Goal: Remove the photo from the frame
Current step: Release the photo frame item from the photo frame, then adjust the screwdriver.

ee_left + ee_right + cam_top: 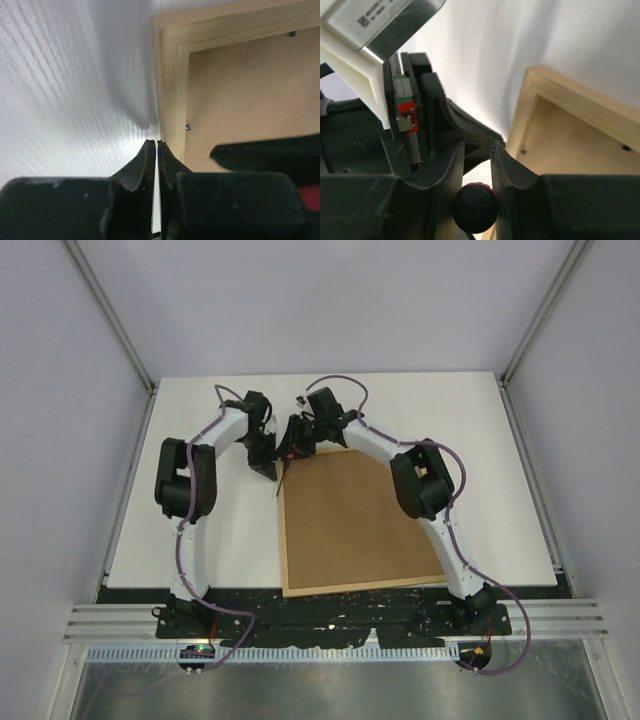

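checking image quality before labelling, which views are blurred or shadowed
Top external: even light, sharp. Left wrist: the left pincer is dark and blurred up close, a soft grey shadow lies on the table beside the frame. Right wrist: right pincer blurred, frame corner clearer.

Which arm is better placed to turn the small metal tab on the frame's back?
Probably left. The left pincer is shut to a thin point at the outer edge of the frame, close beside the metal tab. The right pincer is also near, but its jaws stand apart.
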Controlling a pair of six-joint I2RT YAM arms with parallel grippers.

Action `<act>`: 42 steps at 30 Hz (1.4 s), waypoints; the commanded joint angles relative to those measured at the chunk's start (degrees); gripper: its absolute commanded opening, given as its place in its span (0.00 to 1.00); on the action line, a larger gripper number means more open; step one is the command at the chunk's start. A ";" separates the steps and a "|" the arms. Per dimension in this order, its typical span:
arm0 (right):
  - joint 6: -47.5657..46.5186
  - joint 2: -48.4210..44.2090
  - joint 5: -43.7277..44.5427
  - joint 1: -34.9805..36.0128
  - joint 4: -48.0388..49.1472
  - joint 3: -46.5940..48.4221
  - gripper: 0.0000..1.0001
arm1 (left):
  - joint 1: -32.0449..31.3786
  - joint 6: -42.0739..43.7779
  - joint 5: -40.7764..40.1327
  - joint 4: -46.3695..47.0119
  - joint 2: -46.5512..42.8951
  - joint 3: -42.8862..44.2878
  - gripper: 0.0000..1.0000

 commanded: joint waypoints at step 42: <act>22.55 -19.36 -31.79 -18.48 55.20 -28.54 0.08 | -7.23 0.59 52.23 21.48 -5.86 3.97 0.59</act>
